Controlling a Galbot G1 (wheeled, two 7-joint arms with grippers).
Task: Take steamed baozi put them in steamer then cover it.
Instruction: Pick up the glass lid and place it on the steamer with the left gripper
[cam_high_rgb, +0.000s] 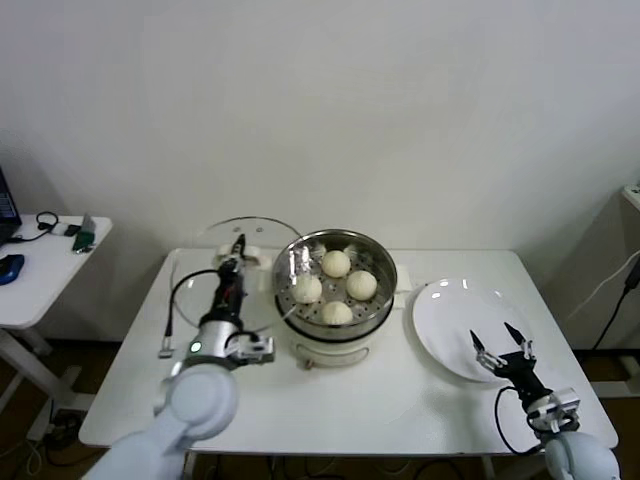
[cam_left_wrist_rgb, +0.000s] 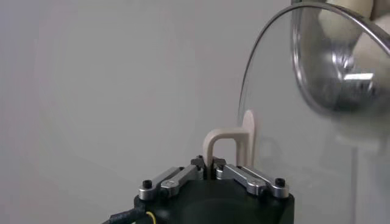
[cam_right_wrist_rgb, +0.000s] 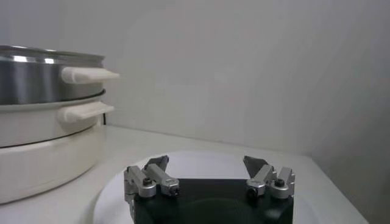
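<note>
Several cream-white baozi (cam_high_rgb: 336, 263) lie on the perforated floor of the shiny steel steamer (cam_high_rgb: 385, 262), which stands on a white cooker base (cam_high_rgb: 335, 350) at the table's middle. The steamer is uncovered. Just to its left, my left gripper (cam_high_rgb: 240, 245) is shut on the cream handle (cam_left_wrist_rgb: 228, 140) of the round glass lid (cam_high_rgb: 225, 232), holding it tilted beside the steamer's rim. In the left wrist view the lid (cam_left_wrist_rgb: 304, 140) fills the side by the steamer, and my left gripper (cam_left_wrist_rgb: 210, 163) pinches the handle's thin leg. My right gripper (cam_high_rgb: 500, 345) hovers open and empty over the white plate (cam_high_rgb: 445, 320).
The plate (cam_right_wrist_rgb: 201, 159) is bare under my right gripper (cam_right_wrist_rgb: 207, 163), with the steamer (cam_right_wrist_rgb: 42, 79) beyond it. A black cable (cam_high_rgb: 178, 300) loops in the air by my left arm. A small side table (cam_high_rgb: 40, 270) with loose items stands far left.
</note>
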